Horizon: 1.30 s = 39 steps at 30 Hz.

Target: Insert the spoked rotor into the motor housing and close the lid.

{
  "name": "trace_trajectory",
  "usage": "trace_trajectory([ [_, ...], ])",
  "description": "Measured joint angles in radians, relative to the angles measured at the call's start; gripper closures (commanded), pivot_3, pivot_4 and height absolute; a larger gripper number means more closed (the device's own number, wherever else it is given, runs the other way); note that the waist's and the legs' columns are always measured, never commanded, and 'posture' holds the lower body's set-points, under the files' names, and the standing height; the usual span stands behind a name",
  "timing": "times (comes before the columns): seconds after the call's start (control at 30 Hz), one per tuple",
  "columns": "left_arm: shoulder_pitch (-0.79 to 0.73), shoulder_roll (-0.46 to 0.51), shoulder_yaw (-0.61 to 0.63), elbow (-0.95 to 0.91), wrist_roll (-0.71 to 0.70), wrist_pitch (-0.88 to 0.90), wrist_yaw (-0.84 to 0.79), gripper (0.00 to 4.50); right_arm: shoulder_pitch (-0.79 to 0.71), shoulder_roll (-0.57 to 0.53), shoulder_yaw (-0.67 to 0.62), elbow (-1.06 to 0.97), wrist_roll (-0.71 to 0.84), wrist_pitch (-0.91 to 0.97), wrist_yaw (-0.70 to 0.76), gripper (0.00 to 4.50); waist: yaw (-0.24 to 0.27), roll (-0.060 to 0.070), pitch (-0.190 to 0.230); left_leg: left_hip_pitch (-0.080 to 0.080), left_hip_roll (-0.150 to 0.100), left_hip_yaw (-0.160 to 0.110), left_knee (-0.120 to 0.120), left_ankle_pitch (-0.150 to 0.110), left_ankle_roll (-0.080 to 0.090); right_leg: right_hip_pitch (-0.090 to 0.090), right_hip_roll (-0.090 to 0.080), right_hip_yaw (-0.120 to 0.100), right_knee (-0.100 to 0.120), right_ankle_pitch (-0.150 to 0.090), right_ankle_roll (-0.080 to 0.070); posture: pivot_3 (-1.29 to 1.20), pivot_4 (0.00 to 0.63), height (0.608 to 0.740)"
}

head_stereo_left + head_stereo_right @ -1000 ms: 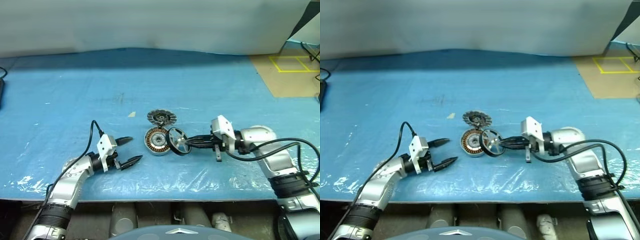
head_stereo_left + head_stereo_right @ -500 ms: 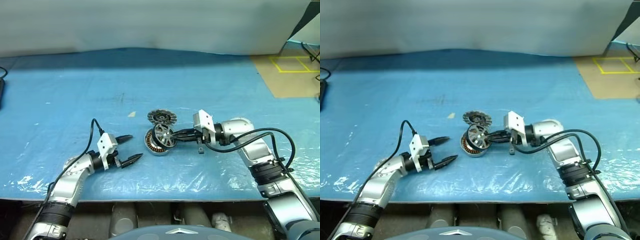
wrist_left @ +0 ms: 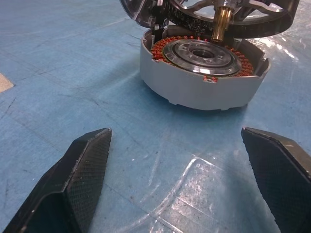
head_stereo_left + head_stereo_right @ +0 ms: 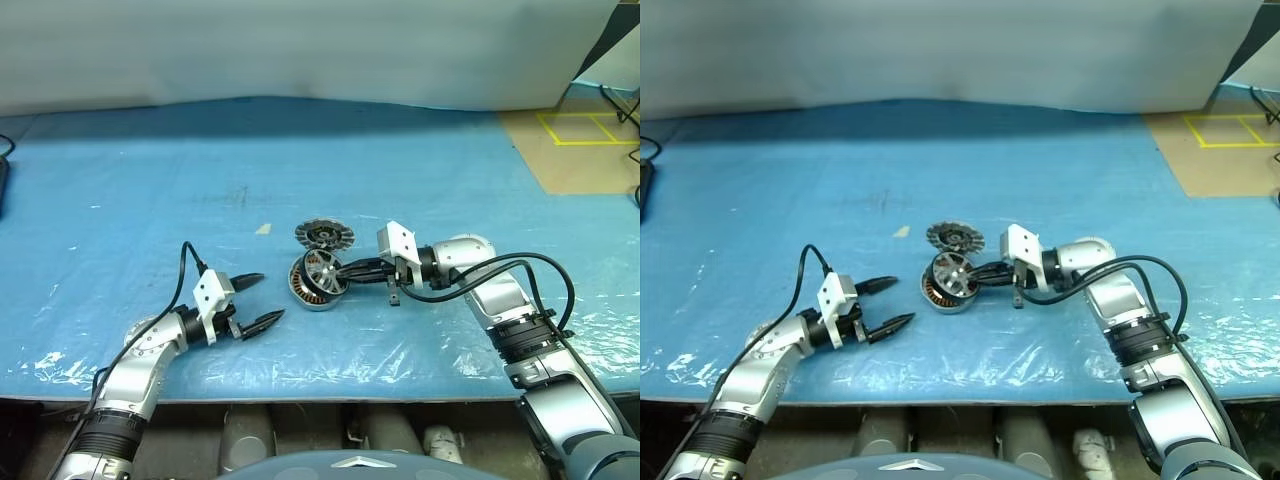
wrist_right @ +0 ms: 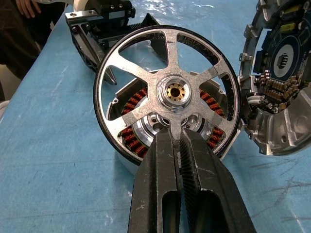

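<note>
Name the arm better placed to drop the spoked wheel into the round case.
Right. Its gripper is shut on the spoked wheel, held over the round case. The left gripper is open and off to the side.

spoked rotor (image 4: 322,272) apparently just above motor housing (image 4: 312,284), lid (image 4: 323,236) behind
</note>
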Motion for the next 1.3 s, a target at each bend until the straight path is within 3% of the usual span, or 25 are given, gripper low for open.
trace_trajectory([
  [0.53,0.013,0.008,0.003,-0.017,0.002,-0.006,0.004,0.00,-0.036,0.019,0.015,0.065,-0.040,-0.067,0.003,4.48,0.000,0.000,0.000,0.000,0.000,0.000,0.002,-0.001,-0.002,0.000,0.000,0.001,0.004,0.000,0.000,0.00,0.150,0.740],
  [0.67,0.014,0.008,0.003,-0.045,0.001,0.014,0.017,0.00,-0.042,0.020,0.020,0.084,-0.042,-0.068,0.002,3.44,0.001,0.000,0.000,0.000,0.000,0.000,0.002,-0.001,-0.002,0.000,0.000,0.001,0.004,0.000,0.000,0.00,0.150,0.740],
  [1.0,0.022,0.010,0.003,-0.058,0.000,0.034,0.023,0.00,-0.042,0.023,0.018,0.084,-0.023,-0.087,0.006,0.02,-0.001,0.000,0.000,0.000,0.000,0.000,0.002,-0.002,0.000,0.000,0.000,0.001,0.004,0.000,-0.001,0.00,0.150,0.740],
  [1.3,0.029,0.015,0.008,-0.058,-0.009,0.034,0.021,0.00,-0.035,0.020,-0.015,0.043,0.040,-0.004,0.019,0.02,0.001,0.000,0.000,0.000,0.000,0.000,0.003,-0.002,0.001,0.000,0.000,0.001,0.005,0.000,-0.001,0.00,0.150,0.740],
])
